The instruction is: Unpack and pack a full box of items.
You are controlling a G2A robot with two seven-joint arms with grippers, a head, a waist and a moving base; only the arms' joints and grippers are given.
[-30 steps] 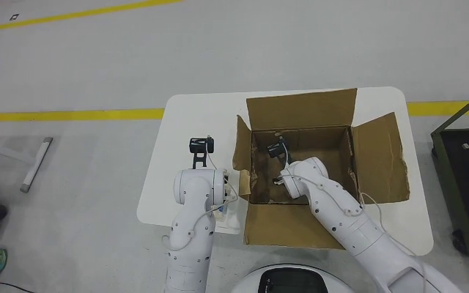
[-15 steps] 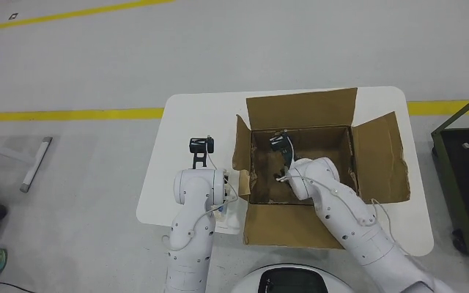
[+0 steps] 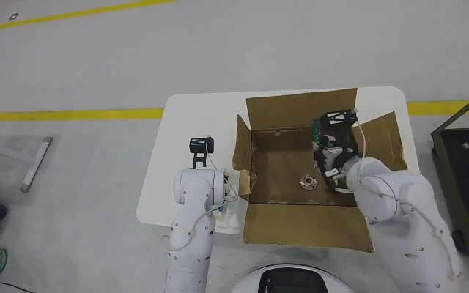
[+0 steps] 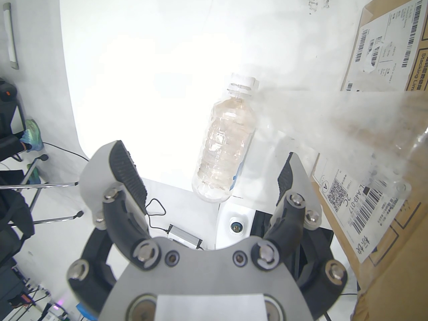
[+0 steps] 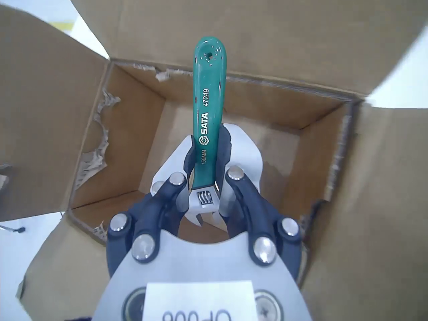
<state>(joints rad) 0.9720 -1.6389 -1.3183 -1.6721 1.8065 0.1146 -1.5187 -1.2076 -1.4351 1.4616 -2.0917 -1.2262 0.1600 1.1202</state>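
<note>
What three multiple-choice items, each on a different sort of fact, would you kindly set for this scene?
1. Where does the clear bottle lie?
A. on the white table beside the cardboard box
B. inside the box
C. on the floor

2. What colour is the handle of the wrench?
A. red
B. yellow
C. green

3. What state is the right gripper in?
A. open and empty
B. shut on the wrench
C. shut on the bottle

Answers:
1 A: the left wrist view shows it on its side on the tabletop next to the box's outer wall.
2 C: the right wrist view shows a green handle.
3 B: both fingers clamp the handle near its metal head.
</note>
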